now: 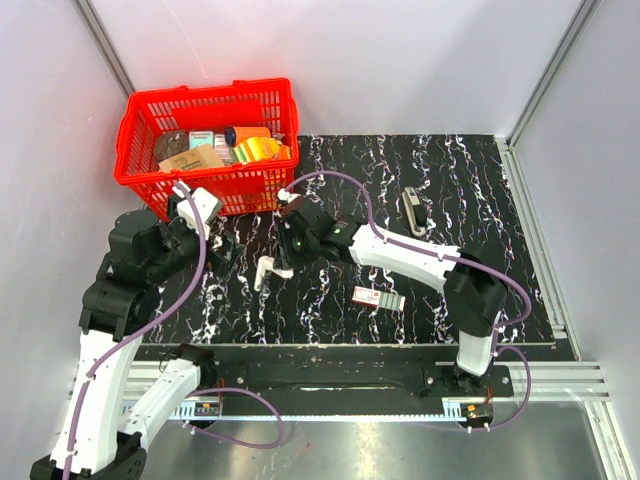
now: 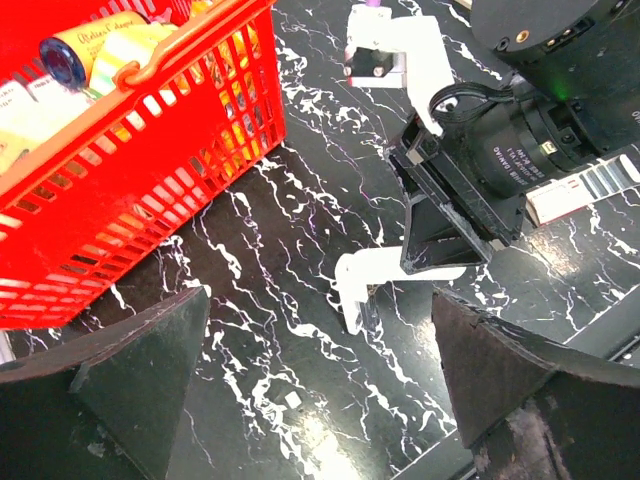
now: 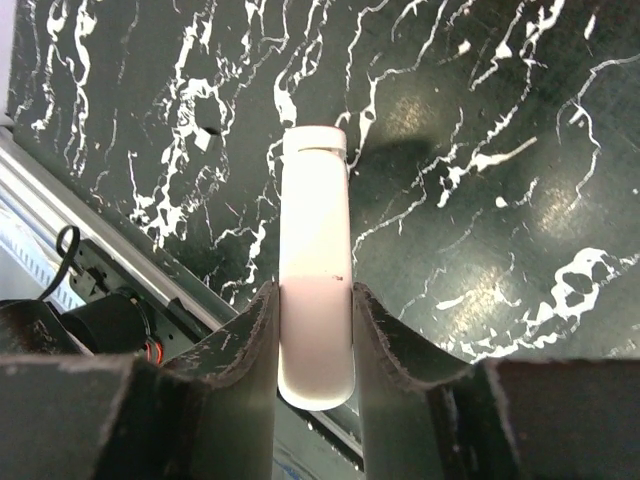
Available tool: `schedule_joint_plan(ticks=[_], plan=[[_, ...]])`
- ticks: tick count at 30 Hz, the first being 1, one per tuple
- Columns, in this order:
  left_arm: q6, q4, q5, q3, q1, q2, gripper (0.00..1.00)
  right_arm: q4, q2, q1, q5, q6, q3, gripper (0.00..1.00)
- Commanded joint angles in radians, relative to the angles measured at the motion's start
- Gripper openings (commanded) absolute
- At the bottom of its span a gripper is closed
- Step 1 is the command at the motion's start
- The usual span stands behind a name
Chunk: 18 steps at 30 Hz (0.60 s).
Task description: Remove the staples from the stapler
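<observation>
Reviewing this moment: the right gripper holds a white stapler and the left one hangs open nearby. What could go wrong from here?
1. The right gripper pinches the white stapler near one end only. Most of it sticks out, so it might pivot or slip.
2. The open left gripper sits close to the right one and to the red basket. A careless move could bump either.
3. The black and grey thing lies apart at the back, in neither grip.
</observation>
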Motion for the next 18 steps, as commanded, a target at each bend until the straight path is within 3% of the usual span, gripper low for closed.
schedule_joint_plan(ticks=[1,8,18], plan=[[-0.092,-0.01,-0.05,0.039,0.005,-0.006,0.99,-0.161,-0.035,0.012,0.083,-0.045,0.096,0.0],[-0.149,-0.004,-0.031,0.027,0.02,0.005,0.99,-0.287,0.1,0.061,0.17,-0.073,0.263,0.0],[-0.143,-0.004,-0.041,-0.035,0.035,-0.002,0.99,-0.306,0.338,0.105,0.327,-0.059,0.446,0.0]])
